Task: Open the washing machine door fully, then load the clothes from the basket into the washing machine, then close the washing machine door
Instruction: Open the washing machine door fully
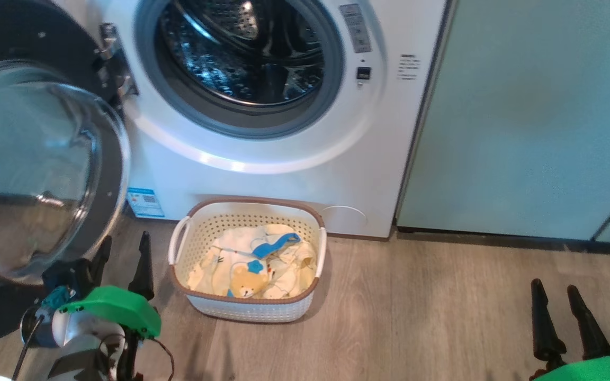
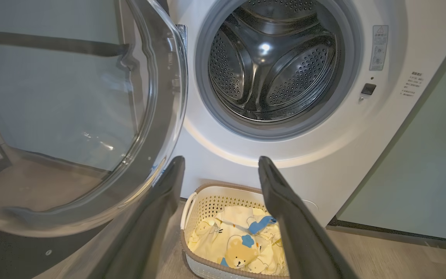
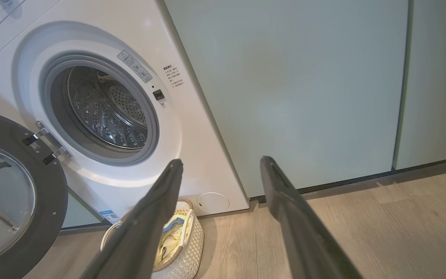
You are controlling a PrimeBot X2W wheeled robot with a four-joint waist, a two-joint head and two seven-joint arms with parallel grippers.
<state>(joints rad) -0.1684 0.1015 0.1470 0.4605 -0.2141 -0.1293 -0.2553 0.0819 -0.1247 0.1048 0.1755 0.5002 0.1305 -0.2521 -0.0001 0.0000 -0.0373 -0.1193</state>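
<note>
Left gripper [image 1: 125, 239]: lower left of the head view, green wrist cover, two dark fingers parted wide with nothing between them. Hangs over the wooden floor [image 1: 416, 317], just left of the basket [image 1: 249, 313] and below the glass bowl of the washing machine door [image 1: 35, 174].

Right gripper [image 1: 554, 287]: lower right, fingers likewise spread and holding nothing. Well apart from the basket.

Basket: cream, perforated sides, brown rim, white handles. Stands on the floor close in front of the washing machine [image 1: 368, 159], beneath its round opening.

Clothes [image 1: 254, 262]: pale yellow and cream, teddy-bear print, bright blue trim. Lie heaped inside the basket.

Washing machine door: glossy black ring around a bulging clear bowl. Hinged at the left of the opening, swung wide open toward the camera.

Washing machine: white front-loader, grey gasket around a perforated steel drum [image 1: 241, 58]. Blue sticker [image 1: 145, 202] low on the front, beside the basket's left handle.

Cabinet door [image 1: 538, 116]: flat, pale green, immediately right of the machine.
</note>
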